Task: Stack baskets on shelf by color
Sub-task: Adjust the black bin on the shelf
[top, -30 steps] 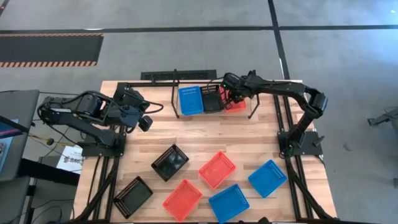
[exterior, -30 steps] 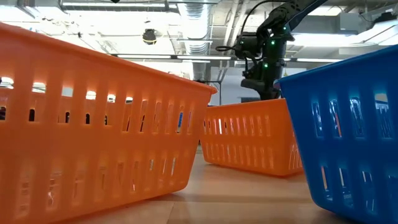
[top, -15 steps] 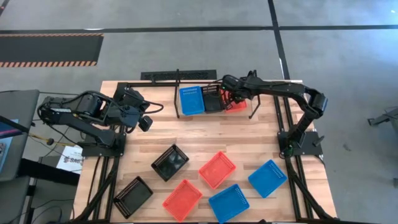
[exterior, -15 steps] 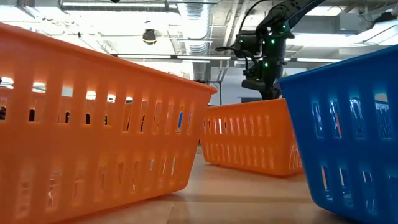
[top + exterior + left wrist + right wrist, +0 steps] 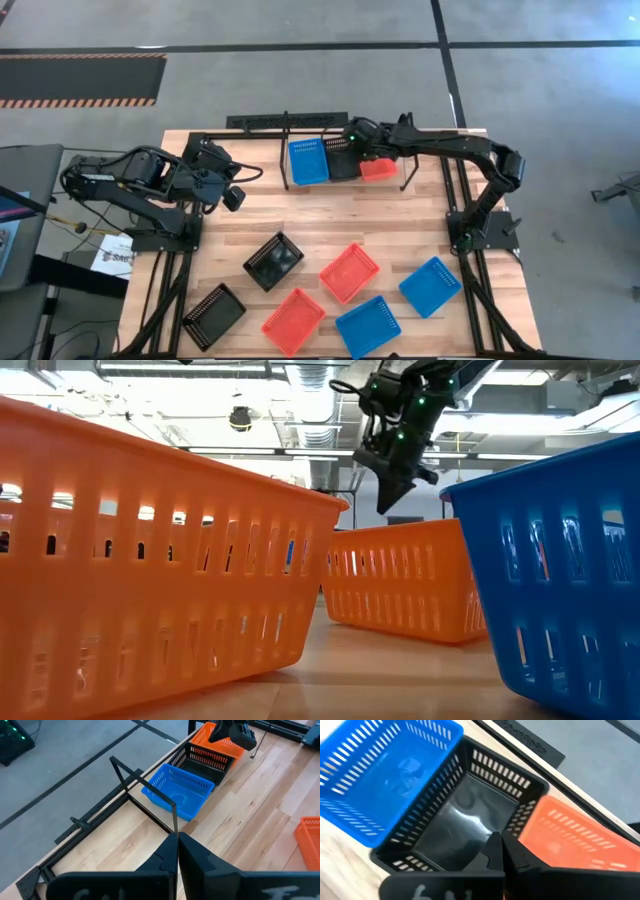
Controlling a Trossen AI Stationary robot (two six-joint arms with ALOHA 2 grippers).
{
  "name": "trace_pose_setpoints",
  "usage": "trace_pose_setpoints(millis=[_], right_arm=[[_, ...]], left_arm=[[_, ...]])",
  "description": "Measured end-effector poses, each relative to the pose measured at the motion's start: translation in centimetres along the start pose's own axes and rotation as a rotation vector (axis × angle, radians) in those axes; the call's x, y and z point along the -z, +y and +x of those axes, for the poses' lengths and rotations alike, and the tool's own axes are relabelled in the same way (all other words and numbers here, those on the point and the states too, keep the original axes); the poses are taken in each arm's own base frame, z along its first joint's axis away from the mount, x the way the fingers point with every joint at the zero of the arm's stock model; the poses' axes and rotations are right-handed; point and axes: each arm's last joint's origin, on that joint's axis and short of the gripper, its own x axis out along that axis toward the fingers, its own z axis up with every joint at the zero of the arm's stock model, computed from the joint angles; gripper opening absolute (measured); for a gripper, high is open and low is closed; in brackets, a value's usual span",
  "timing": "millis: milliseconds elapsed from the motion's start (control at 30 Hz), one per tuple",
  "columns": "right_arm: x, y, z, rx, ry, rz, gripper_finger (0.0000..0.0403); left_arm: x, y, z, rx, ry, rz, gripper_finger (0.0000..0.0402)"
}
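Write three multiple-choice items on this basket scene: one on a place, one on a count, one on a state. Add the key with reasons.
1. Which basket sits between the other two on the shelf?
A. blue
B. black
C. red

2. How many baskets lie on the table off the shelf?
A. four
B. six
C. eight

3. The right gripper is
A. shut and empty
B. gripping a blue basket
C. wide open

Key: 1 B, the black basket has the blue basket and the red basket beside it. 2 B, two of each colour. 3 A, fingers together, holding nothing.
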Motion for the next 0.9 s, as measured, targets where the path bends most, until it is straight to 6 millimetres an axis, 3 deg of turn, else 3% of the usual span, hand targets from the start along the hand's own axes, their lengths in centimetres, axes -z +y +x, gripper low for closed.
trace_pose_setpoints(millis=[367, 533, 900], right_arm=[[1.5, 0.9, 4.5, -0.043, 0.16, -0.027, 0.0], [1.8, 0.9, 5.2, -0.037, 0.182, -0.047, 0.0], [1.5, -1.0, 5.7, 0.007, 0.207, -0.018, 0.0]], left_arm=[[0.0, 0.0, 0.0, 0.004, 0.004, -0.003, 0.0], [0.0, 0.0, 0.0, 0.006, 0.005, -0.006, 0.0], [0.0, 0.0, 0.0, 0.007, 0.005, -0.019, 0.0]])
